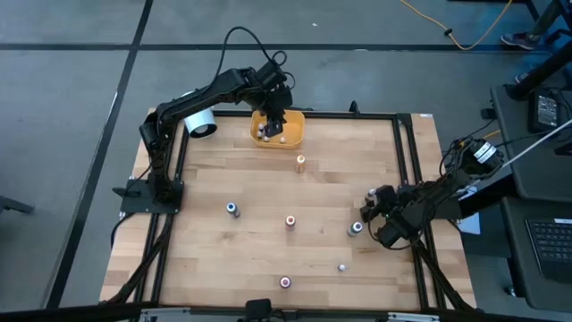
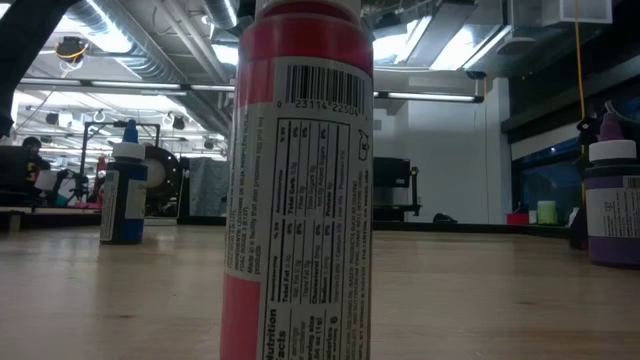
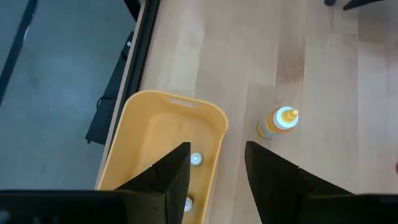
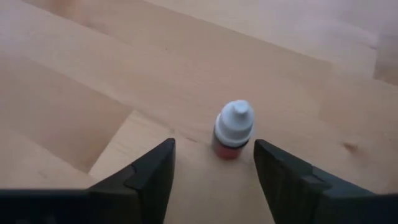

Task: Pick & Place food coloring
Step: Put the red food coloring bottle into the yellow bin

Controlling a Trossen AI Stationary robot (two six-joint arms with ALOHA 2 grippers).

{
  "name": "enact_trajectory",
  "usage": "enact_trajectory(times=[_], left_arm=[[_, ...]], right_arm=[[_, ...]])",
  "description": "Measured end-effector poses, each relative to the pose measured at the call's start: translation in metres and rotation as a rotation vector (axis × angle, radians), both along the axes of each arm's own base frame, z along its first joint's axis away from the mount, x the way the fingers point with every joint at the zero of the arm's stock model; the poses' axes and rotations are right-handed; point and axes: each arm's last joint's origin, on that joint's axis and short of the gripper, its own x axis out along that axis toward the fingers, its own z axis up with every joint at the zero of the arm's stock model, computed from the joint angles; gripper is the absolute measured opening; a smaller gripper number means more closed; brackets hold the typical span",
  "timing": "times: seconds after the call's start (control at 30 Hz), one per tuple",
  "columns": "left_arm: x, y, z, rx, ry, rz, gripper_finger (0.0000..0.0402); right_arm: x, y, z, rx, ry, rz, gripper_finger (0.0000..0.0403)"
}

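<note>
White-capped red dropper bottle (image 4: 233,132) upright between spread right claw (image 4: 214,163); left claw (image 3: 217,168) spread over bin (image 3: 158,134).

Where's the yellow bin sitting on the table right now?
In the high view the yellow bin sits at the table's far edge near the middle, under the left gripper, with an orange-capped bottle just in front.

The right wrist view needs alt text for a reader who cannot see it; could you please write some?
A small red bottle with a white dropper cap stands upright on the pale wooden table, just ahead of the open right gripper. The gripper's two dark fingers frame the bottle from either side without touching it.
</note>
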Motion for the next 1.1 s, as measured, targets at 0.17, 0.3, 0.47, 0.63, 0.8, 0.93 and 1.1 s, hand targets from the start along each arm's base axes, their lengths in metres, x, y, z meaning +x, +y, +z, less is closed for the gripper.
enact_trajectory(times=[0.17, 0.3, 0.47, 0.63, 0.8, 0.93, 1.1], left_arm=[[0.000, 0.000, 0.000, 0.004, -0.006, 0.000, 0.0148], [0.000, 0.000, 0.000, 0.002, -0.006, 0.001, 0.0148], [0.001, 0.000, 0.000, 0.003, -0.008, 0.002, 0.0148], [0.002, 0.001, 0.002, 0.014, -0.026, 0.002, 0.0148], [0.002, 0.001, 0.002, 0.014, -0.026, 0.001, 0.0148], [0.002, 0.001, 0.002, 0.016, -0.029, 0.001, 0.0148], [0.002, 0.001, 0.002, 0.016, -0.030, 0.001, 0.0148]], right_arm=[[-0.004, -0.010, -0.008, 0.004, 0.028, -0.048, 0.0233], [-0.003, -0.012, -0.009, 0.005, 0.016, -0.063, 0.0226], [-0.002, -0.013, -0.009, 0.004, 0.016, -0.063, 0.0214], [-0.002, -0.013, -0.009, -0.010, 0.007, -0.054, 0.0202], [0.000, -0.014, -0.009, -0.009, 0.002, -0.061, 0.0179], [0.000, -0.015, -0.009, -0.011, 0.003, -0.062, 0.0158], [0.000, -0.015, -0.009, -0.011, 0.003, -0.061, 0.0133]])
